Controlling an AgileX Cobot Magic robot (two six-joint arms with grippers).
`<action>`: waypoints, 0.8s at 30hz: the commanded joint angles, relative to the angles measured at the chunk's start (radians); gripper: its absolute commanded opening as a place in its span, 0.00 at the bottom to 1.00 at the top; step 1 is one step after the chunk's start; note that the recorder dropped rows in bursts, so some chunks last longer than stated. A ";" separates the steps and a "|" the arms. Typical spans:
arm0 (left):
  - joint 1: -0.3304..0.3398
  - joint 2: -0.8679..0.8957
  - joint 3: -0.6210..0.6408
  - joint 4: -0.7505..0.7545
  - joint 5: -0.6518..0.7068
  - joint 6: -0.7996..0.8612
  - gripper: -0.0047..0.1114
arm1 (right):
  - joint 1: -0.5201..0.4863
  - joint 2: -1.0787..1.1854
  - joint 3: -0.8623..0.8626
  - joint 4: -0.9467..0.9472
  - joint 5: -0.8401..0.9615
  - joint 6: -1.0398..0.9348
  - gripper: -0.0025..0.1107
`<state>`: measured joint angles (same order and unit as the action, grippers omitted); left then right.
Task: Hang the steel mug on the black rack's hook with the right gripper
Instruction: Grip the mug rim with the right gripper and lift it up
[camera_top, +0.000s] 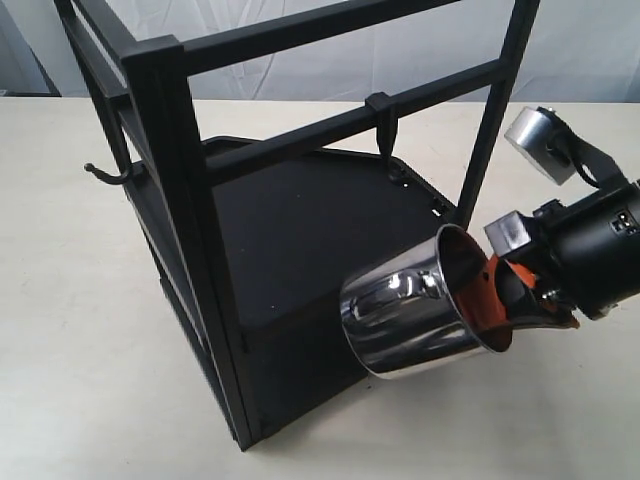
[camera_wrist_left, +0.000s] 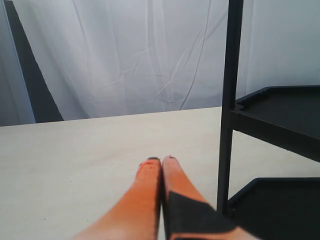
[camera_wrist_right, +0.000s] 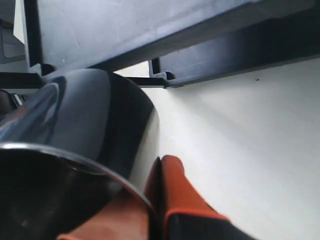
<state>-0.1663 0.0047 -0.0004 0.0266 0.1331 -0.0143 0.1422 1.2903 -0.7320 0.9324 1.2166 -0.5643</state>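
The steel mug (camera_top: 415, 315) hangs tilted in the air in front of the black rack (camera_top: 170, 180), its mouth turned toward my right gripper (camera_top: 505, 305). That gripper is shut on the mug's rim, one orange finger inside the mug and one outside. In the right wrist view the mug (camera_wrist_right: 75, 140) fills one side, its wall pinched by the orange fingers (camera_wrist_right: 172, 185). The hook (camera_top: 383, 120) sits clipped on a crossbar, above and behind the mug, stem pointing down. My left gripper (camera_wrist_left: 161, 161) is shut on nothing, well above the table beside a rack post (camera_wrist_left: 229, 100).
A curved, knob-tipped hook (camera_top: 100, 172) sticks out sideways from the rack's left side. The rack's flat black shelves (camera_top: 310, 230) lie under the crossbars. The pale table (camera_top: 80, 350) spreads round the rack. A white curtain (camera_wrist_left: 125, 55) hangs behind.
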 joint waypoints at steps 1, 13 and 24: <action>-0.005 -0.005 0.000 0.005 -0.005 -0.002 0.05 | -0.016 -0.001 -0.001 0.081 0.004 -0.019 0.01; -0.005 -0.005 0.000 0.005 -0.005 -0.002 0.05 | -0.176 0.005 -0.001 0.187 0.004 -0.019 0.01; -0.005 -0.005 0.000 0.005 -0.005 -0.002 0.05 | -0.162 -0.046 -0.001 0.083 0.004 0.045 0.01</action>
<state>-0.1663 0.0047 -0.0004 0.0266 0.1331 -0.0143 -0.0260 1.2850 -0.7301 1.0287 1.2164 -0.5408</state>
